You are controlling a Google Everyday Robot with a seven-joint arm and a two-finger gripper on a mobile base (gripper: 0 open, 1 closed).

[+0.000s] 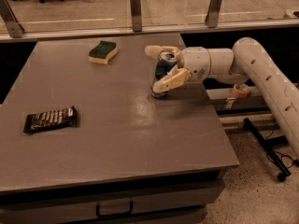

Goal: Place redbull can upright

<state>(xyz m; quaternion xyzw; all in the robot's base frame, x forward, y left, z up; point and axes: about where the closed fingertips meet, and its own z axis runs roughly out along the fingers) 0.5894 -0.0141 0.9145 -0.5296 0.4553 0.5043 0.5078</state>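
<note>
Camera view: one redbull can (161, 70) stands slightly tilted at 2 o'clock on the table (117, 139), between the open fingers of one gripper (164, 66). One sponge (103, 52) at 11 o'clock, one candy bar (50, 119) at 8 o'clock.

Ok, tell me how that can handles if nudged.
The can, tall and slim on a small base, probably tips easily. Its round sides would likely roll once down. If clamped by the gripper over the table, its smooth metal may slip.

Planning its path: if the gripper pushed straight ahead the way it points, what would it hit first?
The slim blue-and-silver redbull can, already between the fingers of the gripper; beyond it, probably just grey table.
</note>
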